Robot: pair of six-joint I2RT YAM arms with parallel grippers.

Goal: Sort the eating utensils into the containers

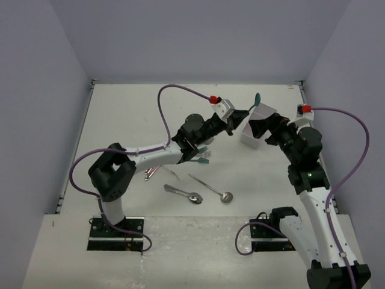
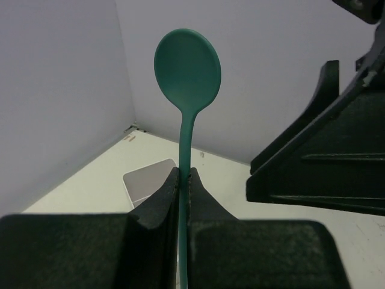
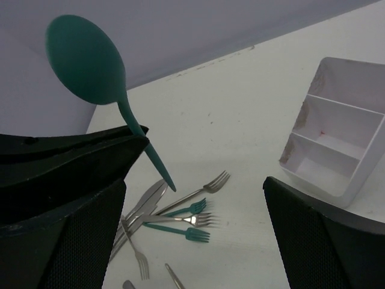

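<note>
Left wrist cam first: the left end effector [image 2: 184,177] is clamped right down on the thin handle of a teal spoon [image 2: 187,66], jaws pretty much closed with only the handle squeezed between them. The spoon stands upright in the air, round bowl on top. From the right wrist cam you can see the tail of the handle poking out below the grip, slanting down toward the tabletop [image 1: 120,108] without reaching it. Right beside that is the right end effector [image 3: 195,180], jaws spread as wide as they go and nothing in them. Its black fingers fill the right side of the left wrist view, so the two are really close, but I can't tell if they actually touch. Moving outward, the white three-compartment box [image 3: 337,138] sits on the tabletop toward the far right. In the top view the spoon's bowl shows just past the box's far edge, and the right end effector overlaps the box's near side. So the spoon is up in the air by the box, not in any compartment. The rest of the cutlery lies flat, well apart from the box and closer to the arm bases. There's a loose bunch of teal forks [image 3: 191,208], silver forks [image 3: 210,183] and knives [image 3: 147,201], partly tucked under the left arm in the top view. Two silver spoons [image 1: 225,196] lie by themselves a bit nearer the bases, around the middle of the tabletop.
</note>
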